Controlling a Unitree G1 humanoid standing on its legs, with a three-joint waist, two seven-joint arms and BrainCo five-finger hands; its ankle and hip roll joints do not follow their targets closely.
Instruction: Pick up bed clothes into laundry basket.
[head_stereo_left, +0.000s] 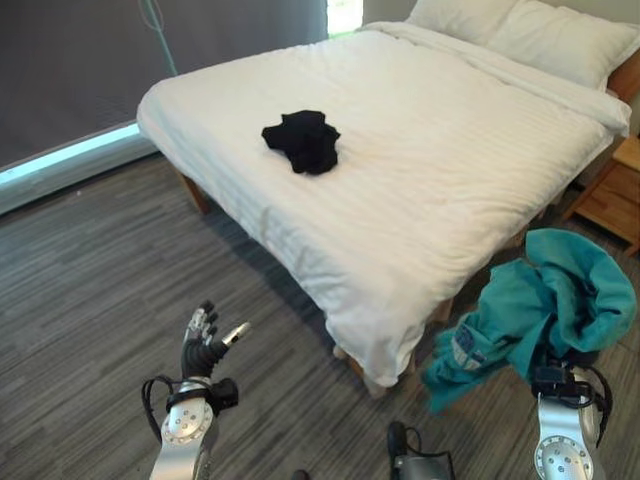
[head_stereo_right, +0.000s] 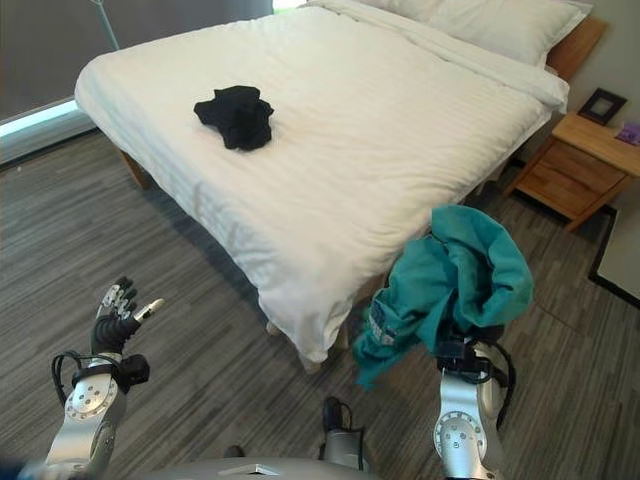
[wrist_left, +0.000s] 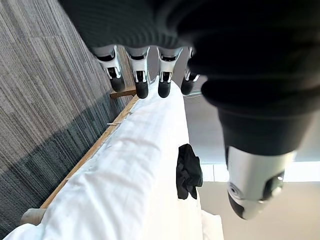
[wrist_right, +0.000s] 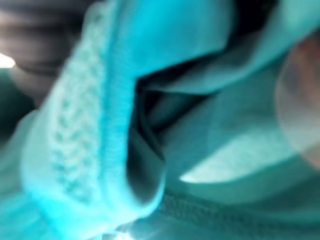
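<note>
A crumpled teal fabric garment is draped over the raised right hand, hiding whether its fingers grip it, while the empty left hand hovers spread over the grey floor and a bunched black garment lies on the white-quilted bed.

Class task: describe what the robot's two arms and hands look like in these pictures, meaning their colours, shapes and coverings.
Both arms are silver-grey metal with round joint plates near the wrist. The left hand has silver fingers with dark tips, a separate thumb, and a dark ribbed cover over its back and wrist. The right hand shows a dark wrist section; teal cloth covers the rest.
</note>
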